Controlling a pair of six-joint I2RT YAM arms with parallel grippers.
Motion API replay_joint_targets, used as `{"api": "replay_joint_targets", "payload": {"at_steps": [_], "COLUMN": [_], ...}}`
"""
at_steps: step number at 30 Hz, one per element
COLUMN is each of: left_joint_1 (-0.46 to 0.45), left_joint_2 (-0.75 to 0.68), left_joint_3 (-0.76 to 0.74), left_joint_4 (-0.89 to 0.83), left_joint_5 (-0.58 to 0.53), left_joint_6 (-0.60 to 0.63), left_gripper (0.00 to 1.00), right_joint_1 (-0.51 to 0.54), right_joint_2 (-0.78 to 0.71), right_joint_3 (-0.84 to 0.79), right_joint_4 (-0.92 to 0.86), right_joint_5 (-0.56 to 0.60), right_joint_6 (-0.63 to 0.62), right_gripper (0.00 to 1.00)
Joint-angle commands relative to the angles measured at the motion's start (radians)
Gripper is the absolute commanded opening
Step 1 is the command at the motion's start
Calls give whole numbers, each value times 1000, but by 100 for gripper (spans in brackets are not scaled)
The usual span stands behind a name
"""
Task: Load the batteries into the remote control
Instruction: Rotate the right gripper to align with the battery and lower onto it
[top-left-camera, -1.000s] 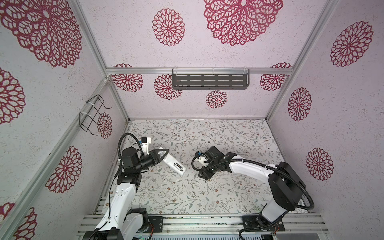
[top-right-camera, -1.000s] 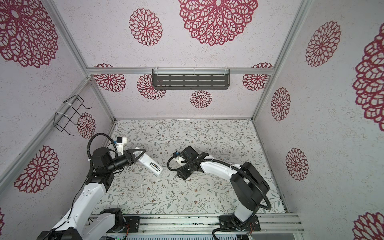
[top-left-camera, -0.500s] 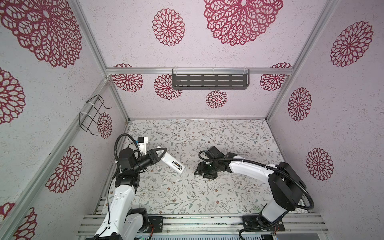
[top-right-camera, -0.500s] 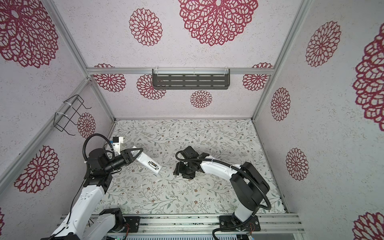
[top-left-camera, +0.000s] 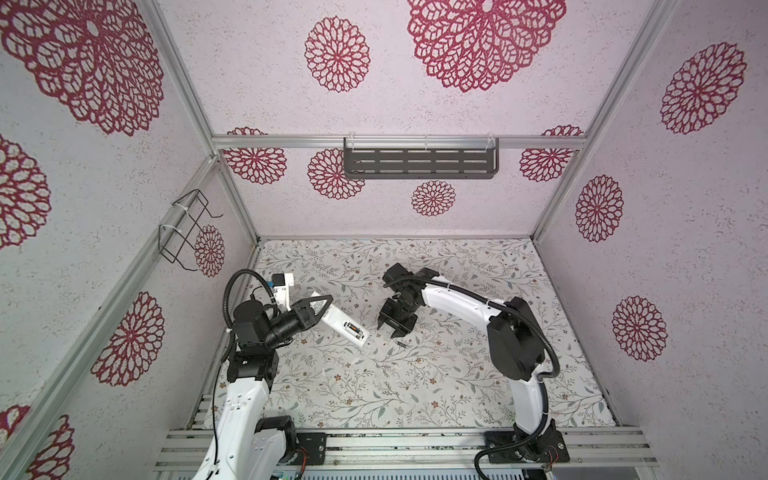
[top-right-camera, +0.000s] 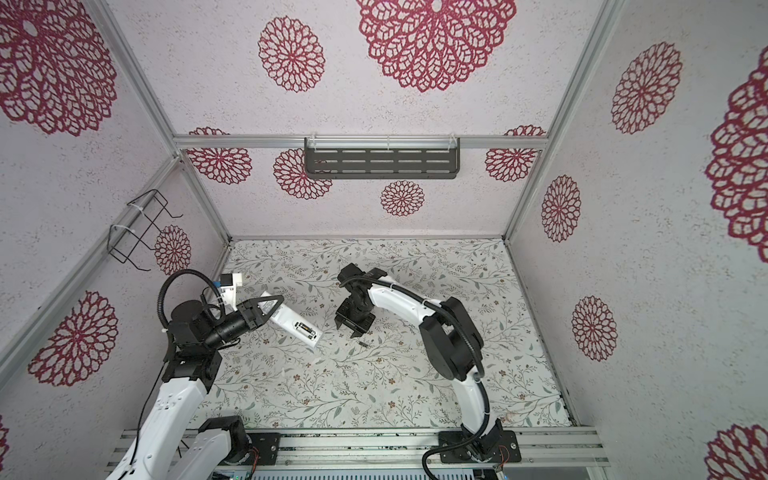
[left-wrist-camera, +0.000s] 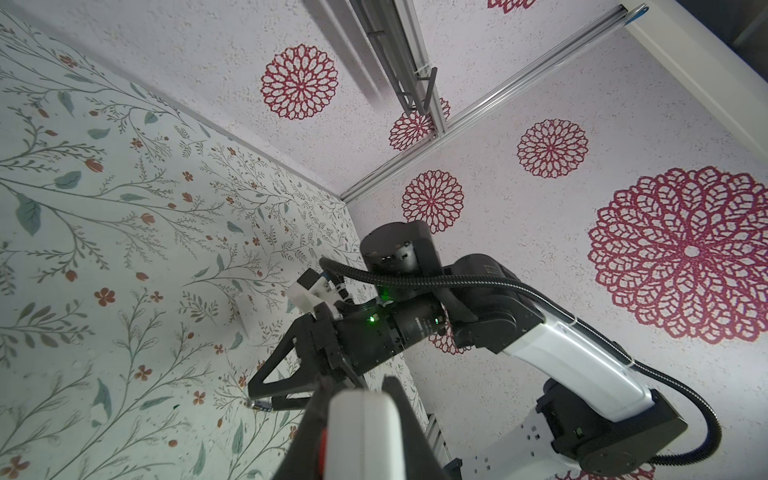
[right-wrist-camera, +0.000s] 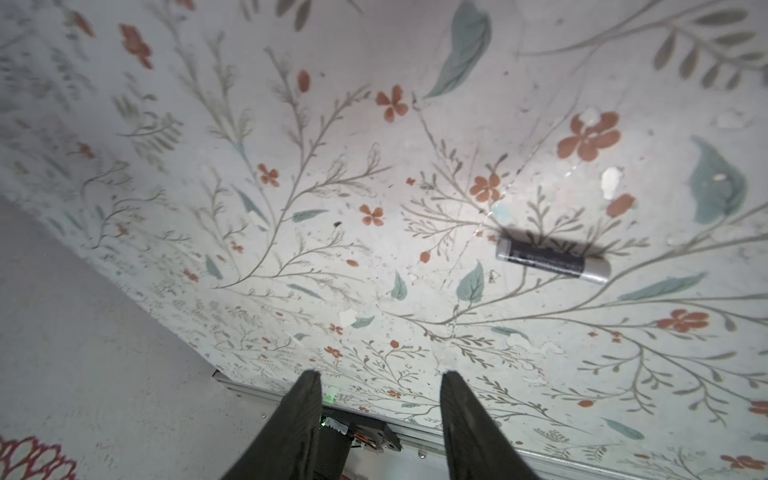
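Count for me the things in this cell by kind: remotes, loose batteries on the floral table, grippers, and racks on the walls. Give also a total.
Remote control: 1
Loose battery: 1
Grippers: 2, the left gripper and the right gripper
Wall racks: 2, the grey shelf and the wire basket
Total: 6

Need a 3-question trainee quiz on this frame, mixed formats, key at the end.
1. True or false: the right gripper is holding a battery.
2. Which holds the remote control? A) left gripper B) right gripper C) neither
3. Where does the loose battery lie?
Key: 1 false, its jaws are open and empty; 2 A; 3 on the table, near the right gripper.
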Motion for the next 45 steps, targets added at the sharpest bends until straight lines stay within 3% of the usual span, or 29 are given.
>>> {"api": "replay_joint_targets", "payload": {"at_steps": [1, 9, 16, 24, 32, 37, 45], "left_joint_1": [-10, -42, -64, -73, -76, -76, -76], "left_joint_2": [-18, -27, -36, -41, -40, -42, -49], "left_joint_3": [1, 1, 10, 12, 13, 13, 12], "left_joint_4": [23, 18, 3, -2, -6, -7, -12], "left_joint_5": [-12, -25, -24, -21, -19, -18, -16], "left_joint_6": [15, 24, 35, 39, 40, 40, 38], "left_gripper": [0, 0, 0, 0, 0, 0, 0], "right_joint_1": [7, 1, -6, -29, -41, -43, -49], "right_joint_2": [13, -73, -151, -157, -126, -116, -104], "right_joint_3": [42, -114, -311, -327, -329, -331, -362], "right_joint_4": [-219, -130, 105, 179, 170, 149, 154], "right_joint_5": [14, 25, 11, 58, 42, 39, 46], "right_joint_6": [18, 133, 289, 331, 357, 366, 385], "right_gripper": [53, 65, 70, 78, 74, 65, 60]}}
